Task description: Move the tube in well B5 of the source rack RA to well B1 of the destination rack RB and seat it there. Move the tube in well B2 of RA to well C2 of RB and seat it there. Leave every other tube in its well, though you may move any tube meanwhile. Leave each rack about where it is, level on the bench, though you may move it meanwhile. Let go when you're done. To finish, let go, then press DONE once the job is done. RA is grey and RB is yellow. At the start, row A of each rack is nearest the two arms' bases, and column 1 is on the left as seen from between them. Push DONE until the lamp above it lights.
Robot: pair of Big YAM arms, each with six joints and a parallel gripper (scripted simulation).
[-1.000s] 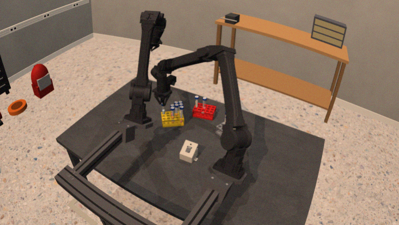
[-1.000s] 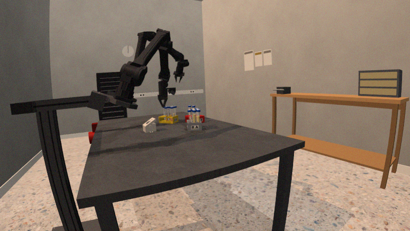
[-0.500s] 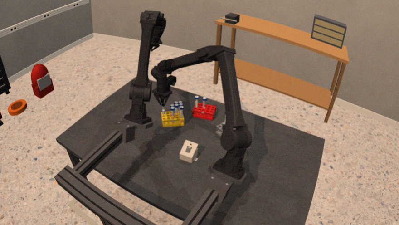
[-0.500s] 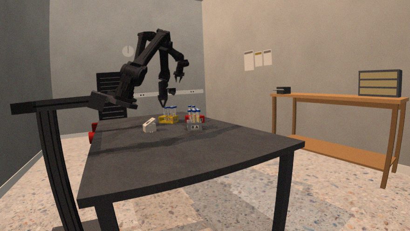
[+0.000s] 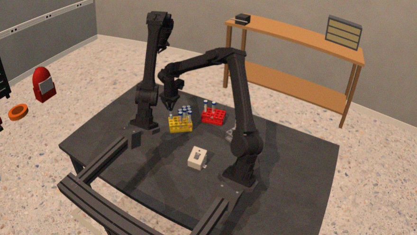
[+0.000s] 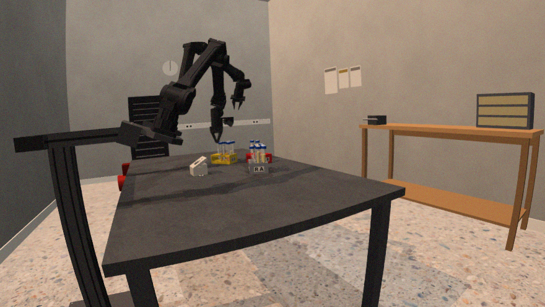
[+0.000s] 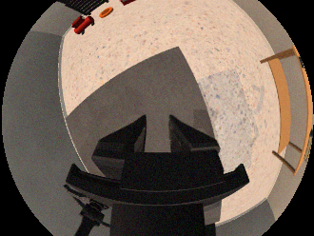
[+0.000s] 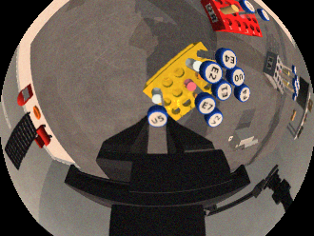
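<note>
Now the right gripper (image 5: 170,108) (image 6: 217,141) (image 8: 157,119) pinches a blue-capped clear tube (image 5: 170,116) (image 6: 219,147) (image 8: 157,116), its upright long axis pointing down from the fingertips toward the yellow rack (image 5: 182,128) (image 6: 218,161) (image 8: 150,88). The left gripper (image 5: 158,51) (image 6: 237,108) (image 7: 158,117), farther off, stands slightly parted and empty.
</note>
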